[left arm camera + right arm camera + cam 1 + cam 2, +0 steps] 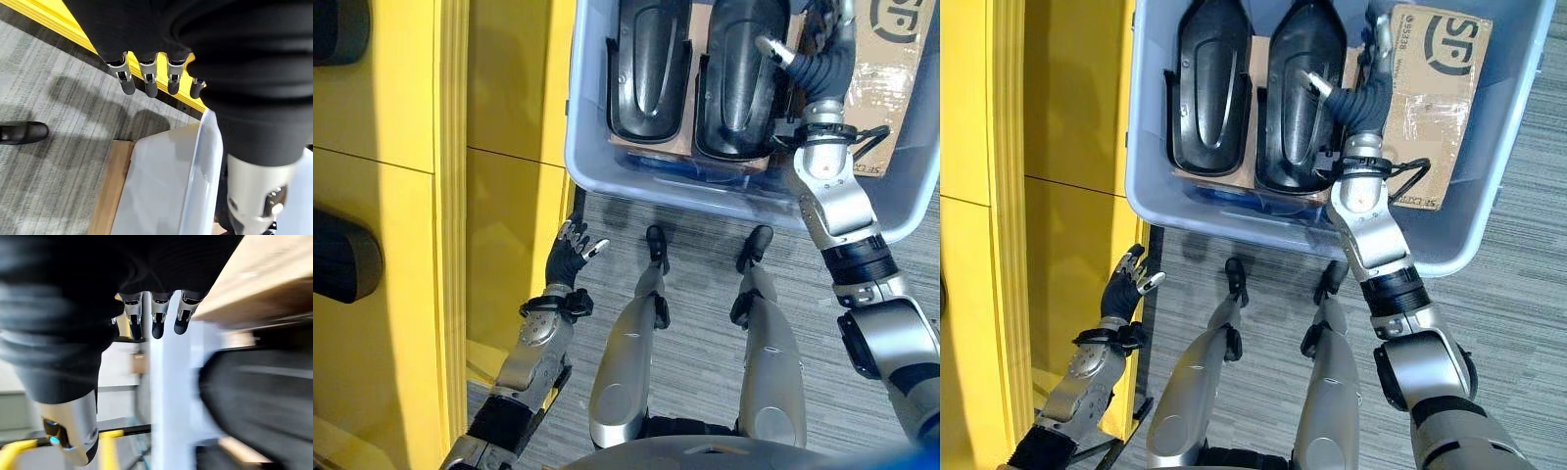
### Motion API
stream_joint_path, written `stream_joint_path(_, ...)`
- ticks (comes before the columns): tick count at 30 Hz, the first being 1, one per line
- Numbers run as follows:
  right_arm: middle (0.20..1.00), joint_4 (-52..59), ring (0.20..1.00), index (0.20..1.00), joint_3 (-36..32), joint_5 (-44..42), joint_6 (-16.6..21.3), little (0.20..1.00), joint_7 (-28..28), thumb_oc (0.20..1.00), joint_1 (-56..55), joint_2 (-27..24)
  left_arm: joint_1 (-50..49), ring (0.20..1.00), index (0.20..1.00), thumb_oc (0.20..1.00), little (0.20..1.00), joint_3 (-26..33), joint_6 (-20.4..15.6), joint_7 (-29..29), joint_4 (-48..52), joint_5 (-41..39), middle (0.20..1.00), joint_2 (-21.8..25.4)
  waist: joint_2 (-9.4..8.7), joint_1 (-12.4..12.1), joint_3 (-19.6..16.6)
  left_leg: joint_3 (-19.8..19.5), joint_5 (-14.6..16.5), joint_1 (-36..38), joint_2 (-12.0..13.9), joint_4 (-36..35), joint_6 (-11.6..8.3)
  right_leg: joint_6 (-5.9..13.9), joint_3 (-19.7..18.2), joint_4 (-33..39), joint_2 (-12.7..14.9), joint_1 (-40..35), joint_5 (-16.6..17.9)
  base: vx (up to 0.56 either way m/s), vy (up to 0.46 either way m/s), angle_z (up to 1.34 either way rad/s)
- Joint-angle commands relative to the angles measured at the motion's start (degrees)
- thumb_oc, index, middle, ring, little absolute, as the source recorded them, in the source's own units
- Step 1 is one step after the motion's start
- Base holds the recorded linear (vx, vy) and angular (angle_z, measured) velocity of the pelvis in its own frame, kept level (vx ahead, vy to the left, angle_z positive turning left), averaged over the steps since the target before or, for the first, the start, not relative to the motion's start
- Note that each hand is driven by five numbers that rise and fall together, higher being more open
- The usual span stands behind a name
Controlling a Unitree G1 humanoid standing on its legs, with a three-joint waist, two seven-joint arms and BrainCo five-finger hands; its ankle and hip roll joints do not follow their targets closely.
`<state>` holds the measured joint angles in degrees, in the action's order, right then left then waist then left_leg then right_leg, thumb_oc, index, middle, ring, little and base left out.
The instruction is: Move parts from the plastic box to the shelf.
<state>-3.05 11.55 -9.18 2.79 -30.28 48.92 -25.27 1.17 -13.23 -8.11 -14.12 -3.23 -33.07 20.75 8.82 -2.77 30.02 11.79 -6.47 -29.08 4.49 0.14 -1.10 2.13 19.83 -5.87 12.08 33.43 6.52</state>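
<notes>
Black parts point(1302, 93) in plastic box point(1489, 186) — right hand point(1361, 98) relaxed, holding nothing; left hand point(573, 257) spread.

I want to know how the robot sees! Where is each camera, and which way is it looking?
Left eye view: on the head, looking down at the plastic box with two black parts, the yellow shelf and both arms.
Right eye view: beside it, same scene; the right hand reaches into the box.
Left wrist view: on the left wrist, looking past the left hand at carpet, shelf edge and box rim.
Right wrist view: on the right wrist, past its fingers at the box wall and a black part.
</notes>
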Motion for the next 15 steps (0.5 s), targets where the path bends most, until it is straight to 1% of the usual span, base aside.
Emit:
stream_joint_path(1,1.000,6.22,1.000,1.000,-1.28,8.09,3.03,1.000,0.62,1.000,0.32,1.01,-3.09,1.000,1.000,1.000,1.000,0.93,-1.54,-1.08,5.11,2.00,1.000,3.28,-3.09,-0.05,-0.26,-2.41,3.35,0.63,2.99,4.38,-4.21,7.02,-3.73,-0.99,3.53,-1.41,-3.02,0.00,0.014,0.04)
stream_joint_path(7,1.000,8.77,1.000,1.000,0.49,8.71,2.69,1.000,3.17,1.000,-1.31,1.55,-4.57,1.000,1.000,1.000,1.000,1.81,-1.16,-0.50,6.25,2.20,1.000,3.83,-3.65,-0.02,-0.28,-2.40,3.29,0.57,2.90,4.63,-4.13,6.96,-3.65,-0.77,3.54,-1.79,-2.85,0.00,0.000,0.00)
stream_joint_path(11,1.000,4.67,1.000,1.000,1.48,7.41,1.81,1.000,3.42,1.000,-0.89,2.12,-5.20,1.000,1.000,1.000,1.000,1.90,-1.65,-0.44,6.66,1.54,1.000,3.97,-3.39,-0.71,-0.27,-2.75,3.05,-0.19,2.86,4.72,-4.12,6.88,-3.55,-0.99,3.60,-1.17,-2.75,-0.01,-0.002,0.02)
stream_joint_path(15,1.000,-1.70,1.000,1.000,2.56,3.41,1.35,1.000,4.18,1.000,-0.07,3.09,-5.48,1.000,1.000,1.000,1.000,1.74,-2.11,-0.28,6.46,0.64,1.000,3.84,-3.22,-1.37,-0.26,-2.93,2.70,-0.90,2.90,4.56,-4.16,6.83,-3.41,-0.85,3.56,-0.60,-2.61,0.00,0.000,0.00)
